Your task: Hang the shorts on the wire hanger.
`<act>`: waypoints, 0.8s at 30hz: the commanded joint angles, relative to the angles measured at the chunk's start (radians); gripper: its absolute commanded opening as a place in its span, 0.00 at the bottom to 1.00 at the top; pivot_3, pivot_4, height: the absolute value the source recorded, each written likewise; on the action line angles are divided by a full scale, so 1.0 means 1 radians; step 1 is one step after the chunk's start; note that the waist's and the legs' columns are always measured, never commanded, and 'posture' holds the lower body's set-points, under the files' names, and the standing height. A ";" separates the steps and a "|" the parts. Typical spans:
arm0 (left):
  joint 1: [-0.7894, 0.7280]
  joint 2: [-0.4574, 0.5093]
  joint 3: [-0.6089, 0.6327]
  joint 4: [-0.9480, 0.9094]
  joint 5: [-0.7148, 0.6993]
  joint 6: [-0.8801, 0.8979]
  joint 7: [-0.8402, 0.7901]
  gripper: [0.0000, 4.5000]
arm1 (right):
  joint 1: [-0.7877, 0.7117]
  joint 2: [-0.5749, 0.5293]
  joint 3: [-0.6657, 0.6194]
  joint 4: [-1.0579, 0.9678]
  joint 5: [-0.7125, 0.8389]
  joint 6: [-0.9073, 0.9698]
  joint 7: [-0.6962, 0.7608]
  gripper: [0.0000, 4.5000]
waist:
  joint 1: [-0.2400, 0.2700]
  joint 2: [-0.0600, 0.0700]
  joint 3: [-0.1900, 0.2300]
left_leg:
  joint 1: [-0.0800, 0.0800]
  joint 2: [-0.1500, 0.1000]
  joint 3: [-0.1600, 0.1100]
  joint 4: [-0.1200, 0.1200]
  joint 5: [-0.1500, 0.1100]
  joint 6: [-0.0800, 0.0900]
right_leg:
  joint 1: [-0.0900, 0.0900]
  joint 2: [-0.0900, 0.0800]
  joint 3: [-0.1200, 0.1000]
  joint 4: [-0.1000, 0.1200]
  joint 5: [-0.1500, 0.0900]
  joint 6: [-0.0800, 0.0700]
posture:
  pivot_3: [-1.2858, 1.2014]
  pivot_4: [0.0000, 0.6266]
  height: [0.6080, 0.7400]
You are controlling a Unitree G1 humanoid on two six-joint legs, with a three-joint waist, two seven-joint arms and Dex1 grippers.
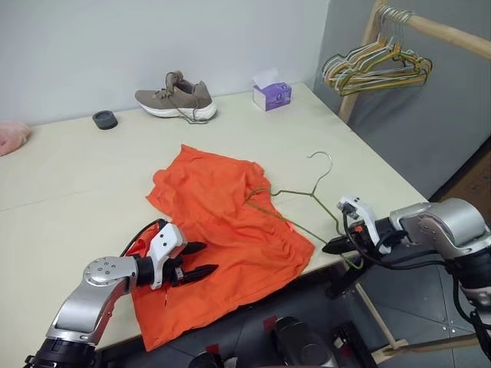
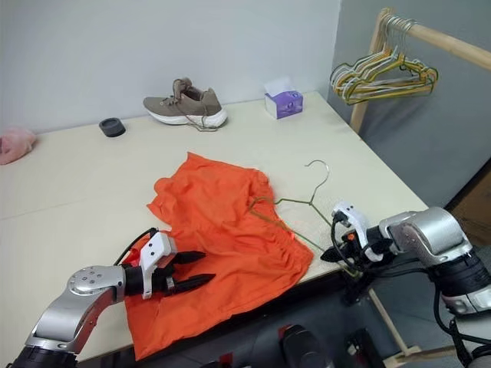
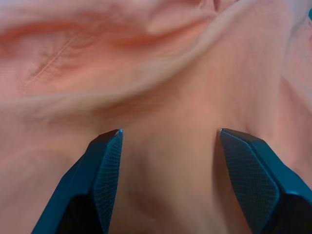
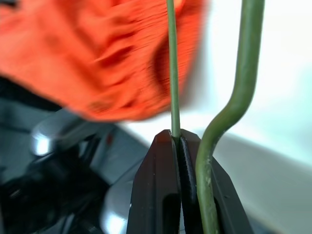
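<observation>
**Shorts not yet threaded, hanger pinched at desk edge**

Shorts [image 1: 227,230] lay flat at the desk's [image 1: 69,199] near edge, wire hanger [image 1: 301,201] partly on top. Right claw [image 1: 334,247] was clamped on the hanger wire; left claw [image 1: 201,259] gaped over the fabric, gripping nothing. Best: pin fabric, slide the wire slowly, avoid bunching.

Head stereo pair looking down over the table [image 1: 61,176], wrist cameras close on the shorts [image 3: 161,87], both sharing them
</observation>
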 commanded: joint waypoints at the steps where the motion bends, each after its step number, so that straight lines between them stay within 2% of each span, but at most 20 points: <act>1: -0.005 -0.002 0.010 -0.018 -0.004 -0.017 0.002 0.74 | -0.037 -0.034 -0.009 -0.001 0.001 -0.041 0.058 0.00 | 0.004 0.000 0.000 | 0.000 0.000 0.000 0.000 0.000 0.000 | 0.000 0.000 0.000 0.000 0.000 0.000 | 0.43 0.09 1.00; 5: 0.030 -0.002 0.020 -0.049 -0.009 -0.017 0.013 0.74 | -0.043 -0.089 -0.055 -0.042 0.080 -0.016 0.168 0.00 | 0.010 0.000 0.000 | -0.002 0.000 0.000 -0.001 0.000 0.000 | -0.002 0.000 -0.001 0.000 0.000 0.001 | 0.43 0.09 1.00; 17: 0.027 0.000 0.010 -0.059 -0.011 -0.009 0.018 0.74 | 0.095 -0.103 -0.162 0.019 0.032 -0.002 0.031 0.00 | 0.025 -0.001 0.000 | -0.005 0.000 0.000 0.000 -0.001 0.000 | -0.004 0.000 0.000 0.000 0.000 0.001 | 0.43 0.10 1.00; 24: 0.033 -0.001 0.016 -0.085 -0.019 0.005 0.024 0.74 | 0.153 -0.069 -0.280 0.011 0.086 0.078 -0.023 0.00 | 0.022 -0.001 0.000 | -0.005 0.000 0.000 0.000 -0.001 0.000 | -0.004 0.000 0.000 0.001 0.000 0.002 | 0.43 0.11 1.00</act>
